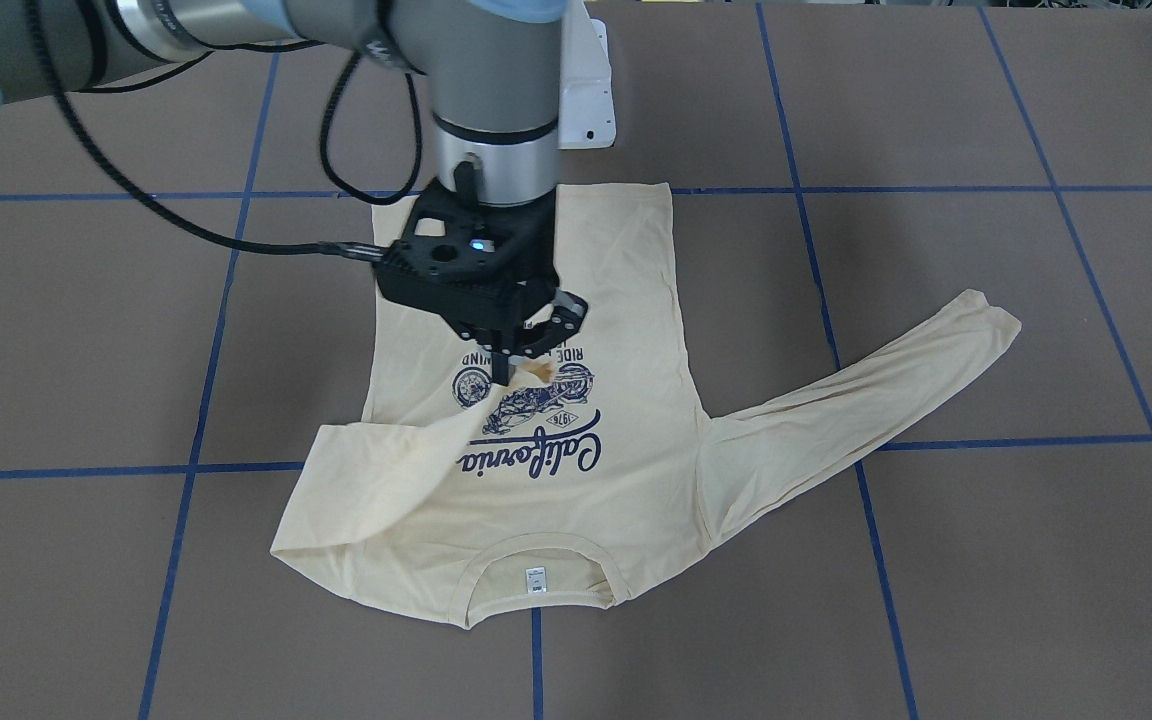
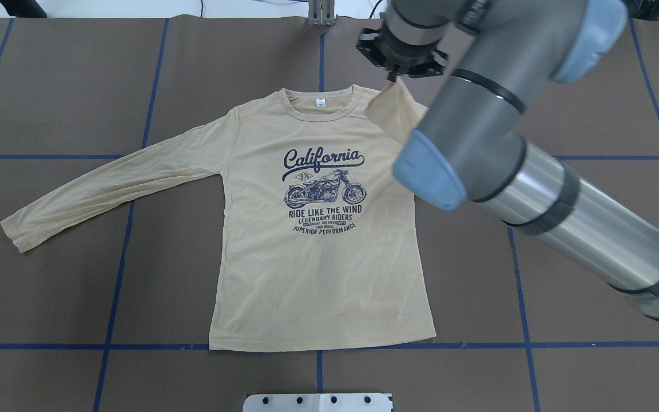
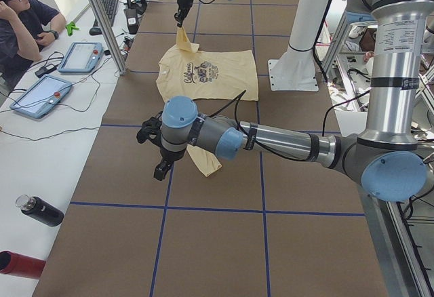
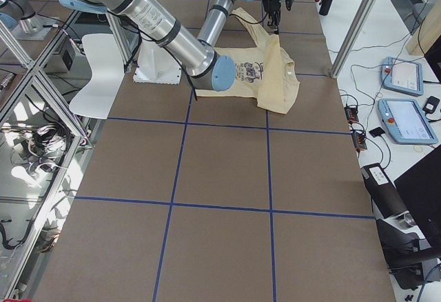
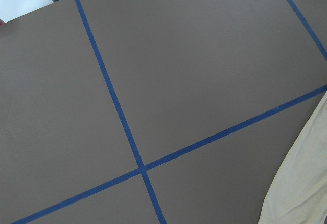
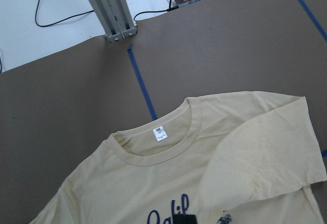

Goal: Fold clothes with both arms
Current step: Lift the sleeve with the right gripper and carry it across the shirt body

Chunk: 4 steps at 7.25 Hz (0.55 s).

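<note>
The pale cream-yellow shirt (image 2: 318,274) lies print-up on the brown table, collar and white tag (image 1: 534,578) away from the robot. My right gripper (image 1: 521,365) hangs above the print, shut on the cuff of one sleeve (image 1: 406,470), which rises slanting from its shoulder across the chest. In the overhead view the right gripper (image 2: 393,75) shows with the cuff just below it. The other sleeve (image 2: 112,177) lies flat and stretched out. My left gripper (image 3: 160,168) hovers over the table near that sleeve's end; I cannot tell whether it is open or shut.
Blue tape lines (image 2: 321,345) grid the table. The white pedestal base (image 2: 318,402) stands at the robot's edge. Along the far side are metal posts (image 3: 102,19), touch tablets (image 3: 41,93), a seated person (image 3: 24,19) and bottles (image 3: 41,210).
</note>
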Each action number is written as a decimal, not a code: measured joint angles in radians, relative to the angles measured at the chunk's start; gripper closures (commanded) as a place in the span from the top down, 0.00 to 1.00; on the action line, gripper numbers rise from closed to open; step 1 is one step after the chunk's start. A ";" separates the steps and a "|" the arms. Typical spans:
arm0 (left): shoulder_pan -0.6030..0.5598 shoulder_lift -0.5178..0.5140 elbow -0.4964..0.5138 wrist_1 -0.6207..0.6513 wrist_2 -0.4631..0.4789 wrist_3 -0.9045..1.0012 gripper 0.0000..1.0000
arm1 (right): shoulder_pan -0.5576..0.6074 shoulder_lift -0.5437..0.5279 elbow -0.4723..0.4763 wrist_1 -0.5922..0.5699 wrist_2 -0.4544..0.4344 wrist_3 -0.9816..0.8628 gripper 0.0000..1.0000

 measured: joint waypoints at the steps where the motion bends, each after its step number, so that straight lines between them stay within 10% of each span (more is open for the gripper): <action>1: 0.000 -0.001 0.016 -0.016 0.000 0.000 1.00 | -0.034 0.098 -0.131 0.041 -0.038 0.032 0.00; 3: 0.000 -0.004 0.052 -0.058 0.000 -0.001 1.00 | -0.105 0.199 -0.296 0.113 -0.125 0.089 0.00; 4: 0.000 -0.004 0.060 -0.068 -0.003 -0.002 1.00 | -0.134 0.221 -0.353 0.164 -0.159 0.120 0.57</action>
